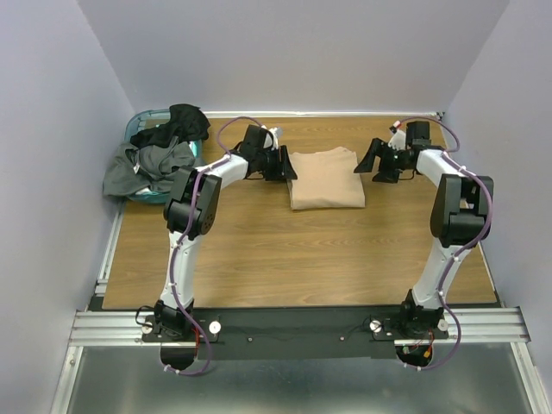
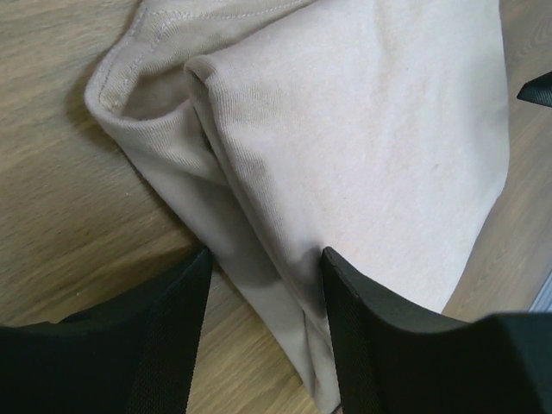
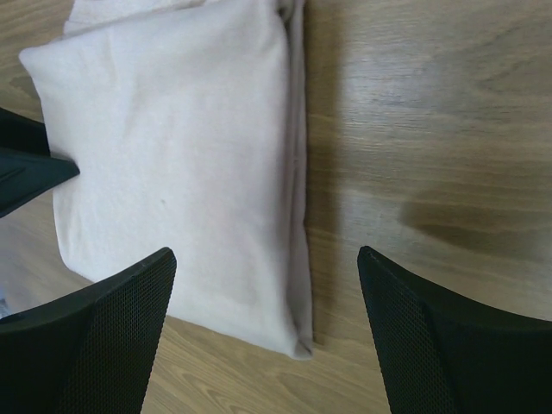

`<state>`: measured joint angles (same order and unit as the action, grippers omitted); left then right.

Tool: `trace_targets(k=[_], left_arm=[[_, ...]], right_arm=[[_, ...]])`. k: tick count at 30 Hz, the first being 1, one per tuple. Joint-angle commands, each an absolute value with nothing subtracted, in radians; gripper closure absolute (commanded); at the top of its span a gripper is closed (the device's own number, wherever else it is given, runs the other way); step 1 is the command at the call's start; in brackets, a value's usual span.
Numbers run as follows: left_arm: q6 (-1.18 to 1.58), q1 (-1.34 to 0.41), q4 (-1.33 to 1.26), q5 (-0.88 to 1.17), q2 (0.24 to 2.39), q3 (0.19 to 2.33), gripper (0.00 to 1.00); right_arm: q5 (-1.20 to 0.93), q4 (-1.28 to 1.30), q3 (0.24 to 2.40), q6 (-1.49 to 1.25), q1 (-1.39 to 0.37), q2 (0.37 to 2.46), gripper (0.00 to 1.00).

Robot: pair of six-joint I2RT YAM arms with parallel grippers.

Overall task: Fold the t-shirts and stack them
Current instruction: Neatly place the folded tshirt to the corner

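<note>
Top external view: the folded tan t-shirt (image 1: 326,178) lies flat between the two claws, one side edge touching the left claw (image 1: 290,166), the other just beside the right claw (image 1: 368,160). The left claw's jaws stand apart, straddling the shirt's folded edge without pinching it. The right claw is spread wide, released. Beyond the left claw, dark grey and black t-shirts (image 1: 155,164) heap in a teal basket (image 1: 142,116) on the wooden table (image 1: 285,250).
</note>
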<state>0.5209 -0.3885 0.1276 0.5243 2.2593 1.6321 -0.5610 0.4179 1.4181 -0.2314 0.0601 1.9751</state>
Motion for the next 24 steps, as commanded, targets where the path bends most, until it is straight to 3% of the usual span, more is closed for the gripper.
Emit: trace_targets(k=[1, 4, 10, 11, 24], left_arm=[[0.515, -0.399, 0.127, 0.54, 2.306, 1.615, 0.47], [0.509, -0.4, 0.129, 0.54, 2.309, 1.6, 0.64], [0.5, -0.4, 0.127, 0.54, 2.306, 1.575, 0.89], [0.497, -0.4, 0.127, 0.54, 2.306, 1.568, 0.98], [0.469, -0.4, 0.097, 0.549, 2.278, 1.483, 1.0]], right_arm=[[-0.664, 0.391, 1.43, -0.203, 0.084, 2.017, 0.08], [-0.725, 0.385, 1.44, -0.193, 0.084, 2.049, 0.09], [-0.776, 0.376, 1.457, -0.187, 0.084, 2.128, 0.1], [-0.778, 0.376, 1.46, -0.186, 0.084, 2.137, 0.1], [-0.844, 0.371, 1.528, -0.183, 0.057, 2.279, 0.14]])
